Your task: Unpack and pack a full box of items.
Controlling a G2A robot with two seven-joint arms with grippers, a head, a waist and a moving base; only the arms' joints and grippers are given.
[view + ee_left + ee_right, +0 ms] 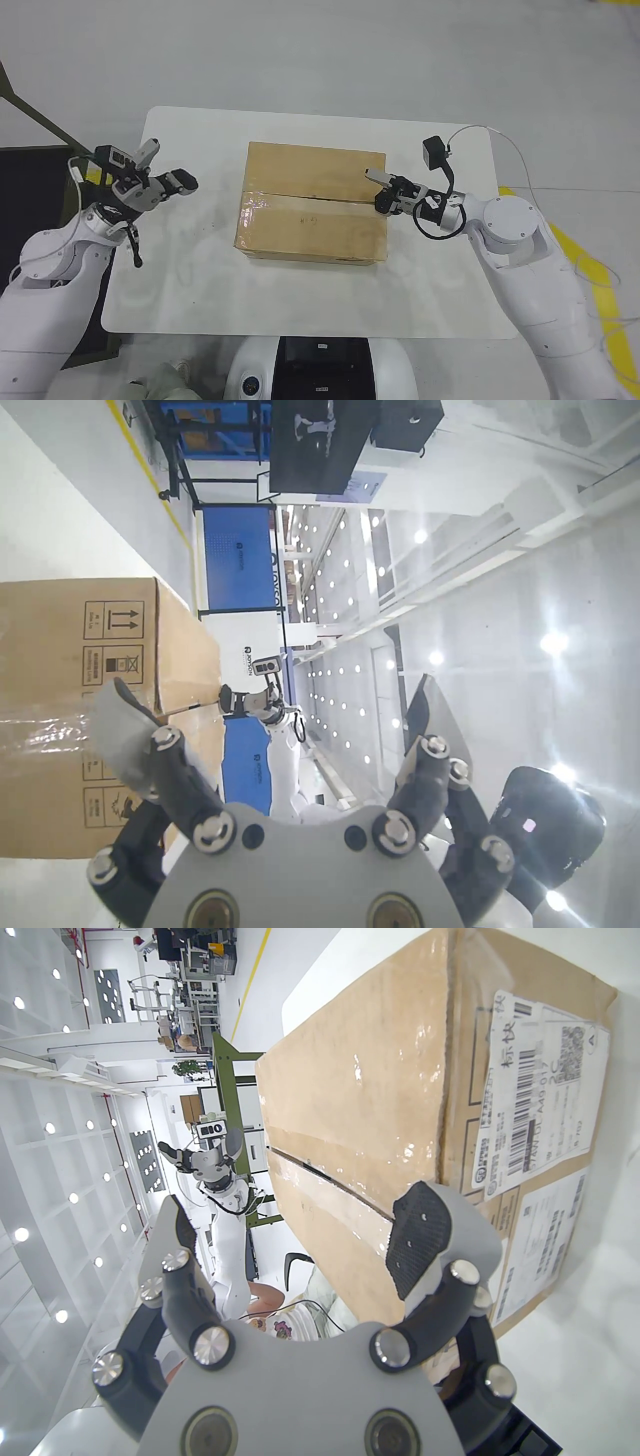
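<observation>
Closed cardboard box, top seam taped over, at the middle of the white table; paper labels on its right end. At that right end, level with the seam: right gripper, jaws spread wide, one finger over the box's upper edge, contact not discernible. Off the box's left end, well apart from it: left gripper, jaws likewise released.
</observation>
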